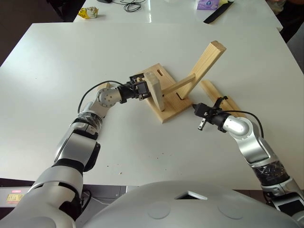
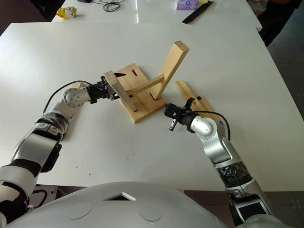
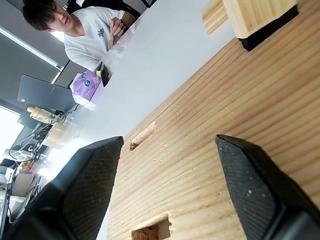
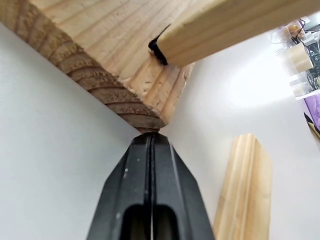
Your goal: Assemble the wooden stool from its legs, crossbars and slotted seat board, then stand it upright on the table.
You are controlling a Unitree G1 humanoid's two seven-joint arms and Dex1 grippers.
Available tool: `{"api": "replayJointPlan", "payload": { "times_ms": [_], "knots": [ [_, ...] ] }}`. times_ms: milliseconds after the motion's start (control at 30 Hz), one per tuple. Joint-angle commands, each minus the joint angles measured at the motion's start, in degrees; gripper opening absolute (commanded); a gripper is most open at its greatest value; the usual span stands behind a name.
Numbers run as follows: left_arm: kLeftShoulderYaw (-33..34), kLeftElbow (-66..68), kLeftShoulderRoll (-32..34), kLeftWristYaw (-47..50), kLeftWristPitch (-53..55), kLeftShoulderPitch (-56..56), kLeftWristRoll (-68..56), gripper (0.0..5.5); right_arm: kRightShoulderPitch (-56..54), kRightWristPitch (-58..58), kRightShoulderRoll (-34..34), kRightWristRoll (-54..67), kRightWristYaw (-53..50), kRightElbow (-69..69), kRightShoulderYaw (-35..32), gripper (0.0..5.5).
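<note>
The slotted seat board (image 1: 167, 110) lies flat mid-table. A long leg (image 1: 209, 61) leans up out of it, joined by a crossbar (image 1: 176, 86) to a shorter leg (image 1: 155, 92) standing at the board's left. My left gripper (image 1: 141, 89) is at that shorter leg's left side, its fingers (image 3: 95, 185) spread wide over a wooden face (image 3: 210, 105); nothing shows clamped between them. My right gripper (image 1: 195, 108) is shut with nothing in it, its tip (image 4: 150, 136) touching the board's near right corner (image 4: 125, 100).
A loose wooden piece (image 1: 213, 91) lies right of the board, beside my right arm. Another bit of wood (image 1: 105, 86) sits by my left wrist. A yellow object (image 1: 88, 13), a purple pack (image 1: 206, 4) and cables lie on the far table.
</note>
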Motion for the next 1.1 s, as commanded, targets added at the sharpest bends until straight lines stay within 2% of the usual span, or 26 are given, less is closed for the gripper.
{"api": "replayJointPlan", "payload": {
  "times_ms": [33,200,367,533,700,800,900,1100],
  "knots": [
    [-1.6,-1.8,1.0,-5.4,3.7,5.1,1.5,3.44,-4.3,-1.2,2.4,0.4,-2.2,3.9,-0.4,0.0],
    [-1.6,-11.7,3.3,-9.4,7.1,10.0,-1.3,3.44,-7.3,-2.1,5.0,0.6,-4.6,7.4,-0.5,0.0],
    [-1.0,-23.8,5.6,-12.7,14.0,15.2,-4.5,3.44,-5.9,-1.9,4.9,0.6,-4.8,4.9,-1.0,0.0],
    [1.7,-32.8,7.5,-13.5,22.3,17.9,-8.2,3.44,-0.3,0.6,1.5,2.1,-1.9,-4.8,-3.8,0.0],
    [6.1,-38.3,8.4,-14.4,30.2,16.2,-12.3,3.44,7.0,5.9,-4.8,8.9,7.7,-19.0,-7.9,0.0],
    [8.0,-33.1,7.1,-12.7,30.1,10.9,-11.5,3.44,9.6,8.1,-8.2,12.9,12.7,-23.8,-9.2,0.0],
    [8.6,-21.1,4.4,-8.3,25.5,3.2,-8.1,3.44,9.3,9.1,-9.4,16.0,16.0,-23.6,-8.2,0.0],
    [5.6,-1.1,1.2,-1.4,14.7,-6.1,0.1,3.44,8.8,9.4,-10.9,18.9,20.4,-23.1,-4.6,0.0]
  ]
}}
